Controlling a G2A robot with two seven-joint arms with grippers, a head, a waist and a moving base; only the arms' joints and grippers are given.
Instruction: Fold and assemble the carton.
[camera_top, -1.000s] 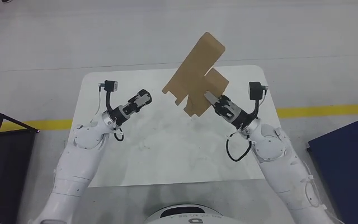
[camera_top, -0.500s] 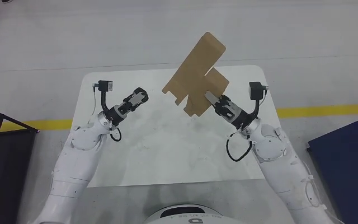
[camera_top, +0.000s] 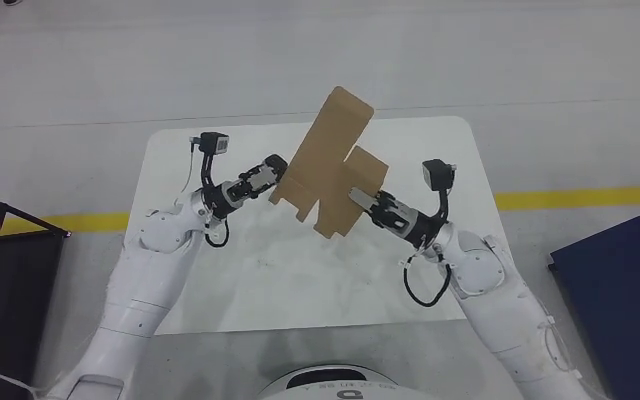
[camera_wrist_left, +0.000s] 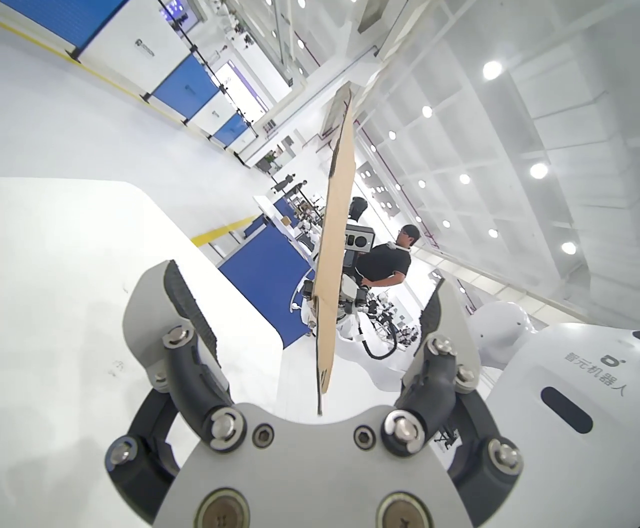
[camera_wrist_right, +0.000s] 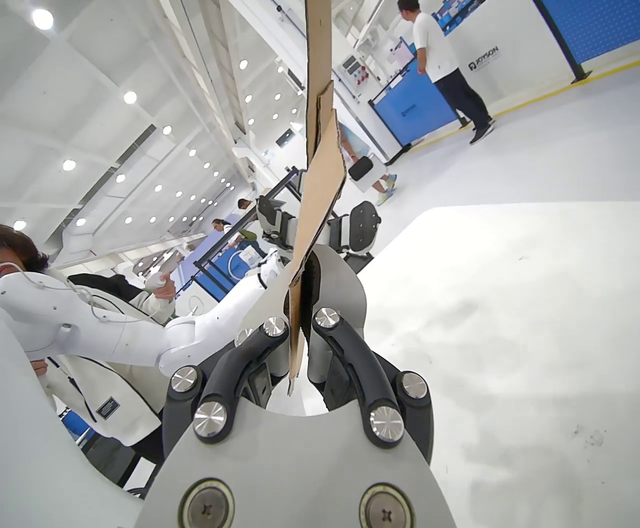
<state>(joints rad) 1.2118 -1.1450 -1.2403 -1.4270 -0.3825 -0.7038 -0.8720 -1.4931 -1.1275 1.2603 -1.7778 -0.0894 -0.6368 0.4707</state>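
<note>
Carton (camera_top: 326, 150) in right gripper (camera_top: 356, 194)

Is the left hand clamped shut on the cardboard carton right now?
No, the left hand is open, its fingers spread wide on either side of the carton edge without touching it.
</note>
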